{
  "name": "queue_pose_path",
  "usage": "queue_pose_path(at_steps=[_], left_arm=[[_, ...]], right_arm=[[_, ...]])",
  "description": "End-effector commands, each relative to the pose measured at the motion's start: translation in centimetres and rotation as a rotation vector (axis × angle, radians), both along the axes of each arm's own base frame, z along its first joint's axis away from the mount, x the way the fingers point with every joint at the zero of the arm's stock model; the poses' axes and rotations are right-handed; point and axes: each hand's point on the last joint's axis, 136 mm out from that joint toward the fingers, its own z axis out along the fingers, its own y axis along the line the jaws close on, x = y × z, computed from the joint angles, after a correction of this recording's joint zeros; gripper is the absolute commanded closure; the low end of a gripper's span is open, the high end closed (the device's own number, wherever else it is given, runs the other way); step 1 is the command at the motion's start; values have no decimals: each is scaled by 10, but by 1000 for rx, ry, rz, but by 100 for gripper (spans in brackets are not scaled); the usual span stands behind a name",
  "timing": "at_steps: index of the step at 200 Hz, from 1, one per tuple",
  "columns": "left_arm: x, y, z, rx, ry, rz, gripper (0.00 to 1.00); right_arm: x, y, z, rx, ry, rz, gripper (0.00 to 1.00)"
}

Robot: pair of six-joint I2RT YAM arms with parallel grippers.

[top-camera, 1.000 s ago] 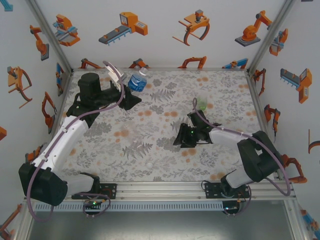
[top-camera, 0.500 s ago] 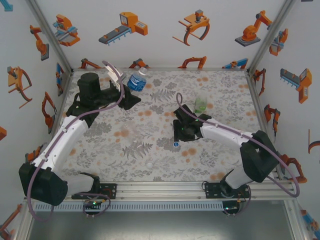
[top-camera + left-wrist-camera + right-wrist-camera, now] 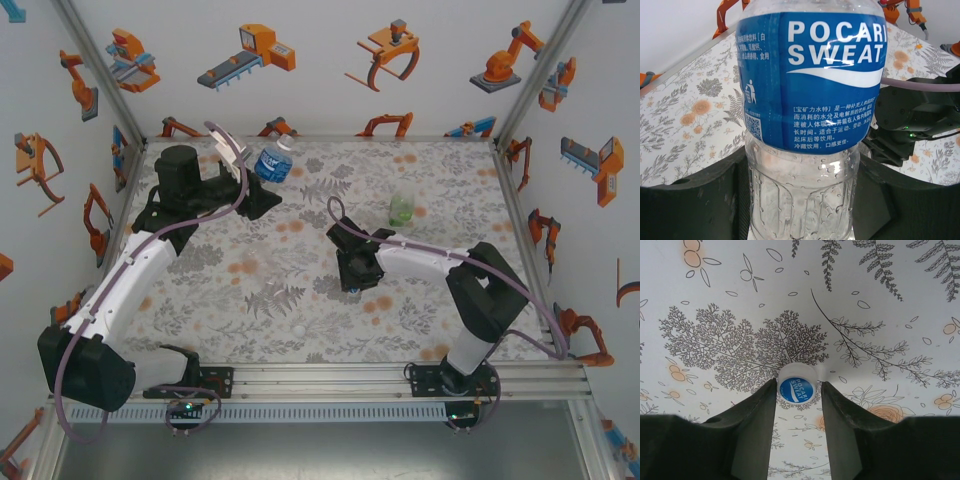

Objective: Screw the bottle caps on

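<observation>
Top: left gripper [image 3: 266,183] holds the blue bottle [image 3: 275,163] upright, far left. Right gripper [image 3: 350,282] is low over the table [image 3: 260,300], mid-field.
Left wrist: jaws part-open, clamped on the bottle's clear body below the label.
Right wrist: jaws narrow, fingertips [image 3: 767,396] closing on both sides of the cap [image 3: 796,389], which lies flat.
Risk: the hold will be at the very tips, so the cap may pop out or tilt when lifted and then cross-thread.

You are looking at a robotics lab cell: aluminium frame posts [image 3: 100,68], white walls [image 3: 320,100] printed with orange robot drawings, a floral-covered table [image 3: 260,300].
</observation>
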Motion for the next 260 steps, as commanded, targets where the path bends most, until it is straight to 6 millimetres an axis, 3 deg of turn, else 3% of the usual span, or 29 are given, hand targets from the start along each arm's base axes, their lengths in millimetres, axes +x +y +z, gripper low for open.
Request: queue_pose_path(at_steps=[1, 82, 136, 168, 216, 260], left_arm=[[-3, 0, 4, -8, -11, -22, 100], [-2, -1, 2, -5, -9, -22, 100], [-3, -3, -4, 19, 11, -48, 100], [-9, -10, -8, 41, 35, -126, 100], [-35, -20, -5, 35, -4, -285, 100], [-65, -28, -6, 57, -93, -406, 100]], right_arm=[[4, 2, 6, -8, -21, -2, 61], [4, 5, 2, -2, -11, 8, 68], [9, 12, 30, 77, -94, 70, 76], [16, 19, 73, 215, -207, 189, 81], [22, 11, 163, 368, -458, 382, 86], [-2, 20, 254, 440, -735, 679, 89]])
